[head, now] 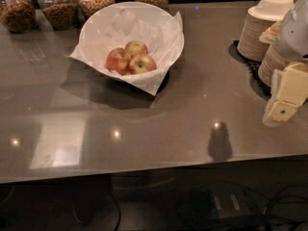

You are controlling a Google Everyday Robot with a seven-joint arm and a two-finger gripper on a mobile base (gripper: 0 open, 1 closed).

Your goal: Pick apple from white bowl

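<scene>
Dim light; small glare spots dot the glossy grey counter (192, 105); a soft shadow lies near the cream plastic claw (285, 100) at the right edge.

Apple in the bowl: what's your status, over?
Gripper far right, by stacked paper bowls. Apple untouched in white bowl, two other apples touching it. Nothing between.

Apple (142, 64): yellow-green with orange-red blush, resting on the paper lining of the white bowl (96, 28), nearest right of three, touching both. Bowl stands left of centre on the table (192, 109). End effector (282, 107): right edge, well apart.
</scene>
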